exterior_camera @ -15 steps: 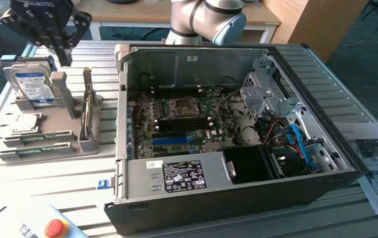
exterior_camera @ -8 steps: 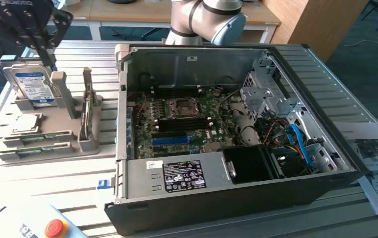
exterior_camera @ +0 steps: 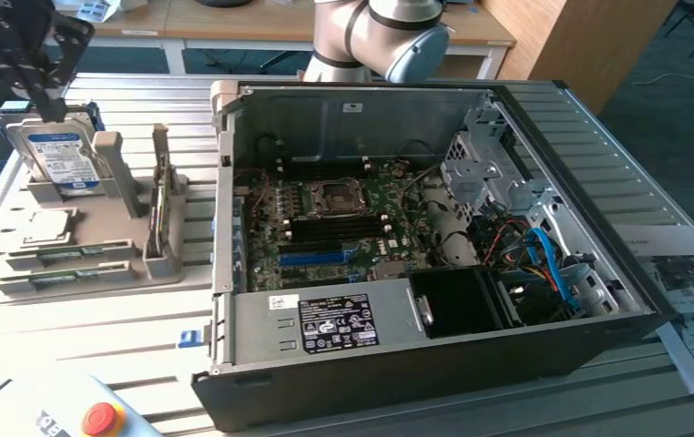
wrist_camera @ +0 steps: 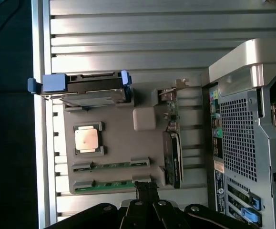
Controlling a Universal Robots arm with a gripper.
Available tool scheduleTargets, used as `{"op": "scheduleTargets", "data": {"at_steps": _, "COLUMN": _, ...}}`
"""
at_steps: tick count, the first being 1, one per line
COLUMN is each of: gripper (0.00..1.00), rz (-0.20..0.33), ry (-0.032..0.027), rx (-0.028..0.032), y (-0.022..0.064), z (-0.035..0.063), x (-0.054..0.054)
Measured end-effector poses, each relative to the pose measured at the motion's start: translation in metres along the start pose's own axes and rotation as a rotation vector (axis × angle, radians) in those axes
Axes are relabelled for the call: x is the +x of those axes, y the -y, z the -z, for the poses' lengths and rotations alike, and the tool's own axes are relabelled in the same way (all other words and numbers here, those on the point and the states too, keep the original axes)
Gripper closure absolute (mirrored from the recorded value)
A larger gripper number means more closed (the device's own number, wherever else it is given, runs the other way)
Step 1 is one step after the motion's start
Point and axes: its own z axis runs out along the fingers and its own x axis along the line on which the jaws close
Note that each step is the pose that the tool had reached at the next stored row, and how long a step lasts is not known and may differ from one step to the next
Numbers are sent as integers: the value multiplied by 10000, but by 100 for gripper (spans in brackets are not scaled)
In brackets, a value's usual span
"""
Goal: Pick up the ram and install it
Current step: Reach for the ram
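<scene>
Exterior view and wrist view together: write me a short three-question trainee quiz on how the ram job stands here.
1. Multiple choice: how many ram sticks lie flat in the gray tray? A. one B. two C. four
2. True or false: the gripper has a ram stick clamped between its fingers.
3. Fill in: the hard drive stands upright in the tray, on the exterior view's ____ of the computer case.
Key: 1. B. 2. False: the gripper is shut on nothing, above the tray. 3. left.
</scene>
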Motion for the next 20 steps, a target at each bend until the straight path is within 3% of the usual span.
{"op": "scheduleTargets", "data": {"at_steps": 7, "gripper": 90, "rz": 0, "ry": -1, "rx": 1, "y": 15, "z": 7, "x": 246}}
{"op": "scheduleTargets", "data": {"at_steps": 20, "gripper": 90, "rz": 1, "ry": 0, "rx": 0, "y": 23, "z": 9, "x": 350}}
